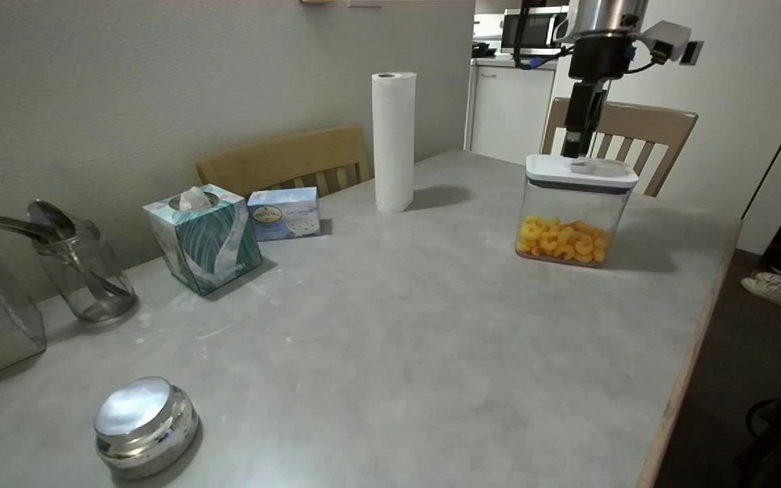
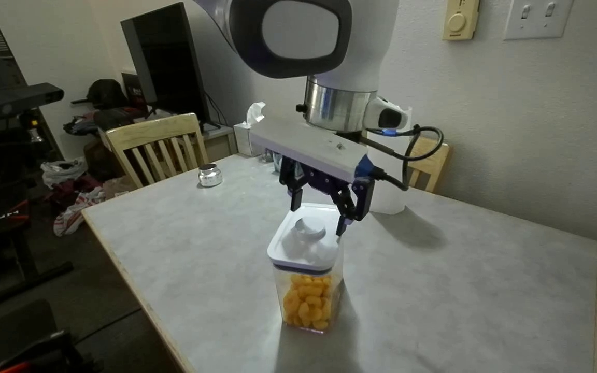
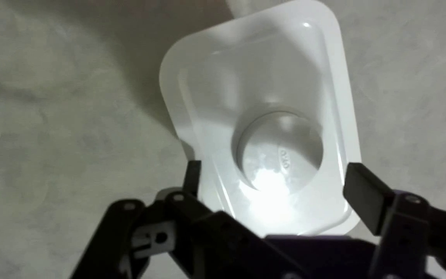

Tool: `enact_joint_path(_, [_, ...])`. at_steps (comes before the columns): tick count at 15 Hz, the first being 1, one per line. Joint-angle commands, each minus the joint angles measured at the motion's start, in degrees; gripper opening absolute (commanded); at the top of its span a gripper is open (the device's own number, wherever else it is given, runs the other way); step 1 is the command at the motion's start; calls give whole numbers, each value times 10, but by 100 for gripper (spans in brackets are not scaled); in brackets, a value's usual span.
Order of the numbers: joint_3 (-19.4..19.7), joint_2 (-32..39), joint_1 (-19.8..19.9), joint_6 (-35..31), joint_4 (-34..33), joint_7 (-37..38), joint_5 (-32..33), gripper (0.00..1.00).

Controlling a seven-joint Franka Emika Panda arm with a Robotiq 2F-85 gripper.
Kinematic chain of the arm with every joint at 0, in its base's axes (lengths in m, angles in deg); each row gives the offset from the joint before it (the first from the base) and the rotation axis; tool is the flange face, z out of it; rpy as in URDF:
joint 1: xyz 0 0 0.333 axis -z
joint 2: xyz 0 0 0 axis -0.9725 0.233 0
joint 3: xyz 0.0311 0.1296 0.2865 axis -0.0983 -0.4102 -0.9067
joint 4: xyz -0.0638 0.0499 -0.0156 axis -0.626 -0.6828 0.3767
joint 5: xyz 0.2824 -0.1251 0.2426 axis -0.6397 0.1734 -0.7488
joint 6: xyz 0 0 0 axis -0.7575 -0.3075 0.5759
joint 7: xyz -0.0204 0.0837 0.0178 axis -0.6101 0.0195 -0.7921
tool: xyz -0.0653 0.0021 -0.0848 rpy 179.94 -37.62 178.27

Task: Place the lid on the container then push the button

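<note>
The white lid [image 1: 546, 167] sits on top of the clear container [image 1: 563, 205], which holds yellow-orange food pieces. The lid also shows in an exterior view [image 2: 285, 251], on the upright container [image 2: 336, 290]. The round button [image 2: 310, 228] stands raised in the lid's centre; it fills the middle of the wrist view [image 3: 281, 147]. My gripper [image 2: 319, 215] is open and empty, pointing down at the lid. In the wrist view its fingers [image 3: 273, 172] are spread on either side of the button, over the lid's long edges. I cannot tell whether the fingertips touch the lid.
A paper towel roll [image 1: 394, 142] stands behind the container. A teal tissue box [image 1: 207, 237], a tea box [image 1: 285, 213], a jar of cutlery [image 1: 95, 285] and a shiny metal jar [image 1: 146, 427] stand farther along the table [image 1: 390, 339]. The table edge runs near the container.
</note>
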Motion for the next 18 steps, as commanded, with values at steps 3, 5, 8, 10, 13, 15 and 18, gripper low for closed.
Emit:
enact_joint_path(3, [4, -27, 7, 1, 18, -22, 14, 49])
enact_joint_path(5, [7, -33, 7, 2, 23, -28, 19, 35])
enact_joint_path(8, [9, -40, 8, 8, 30, -54, 26, 14])
enact_joint_path(10, [6, -43, 10, 8, 36, -103, 33, 1])
enact_joint_path(13, [7, -43, 7, 5, 40, -178, 51, 0])
enact_joint_path(15, [9, -42, 6, 3, 42, -217, 66, 0])
enact_joint_path(18, [11, -39, 7, -2, 44, -262, 74, 0])
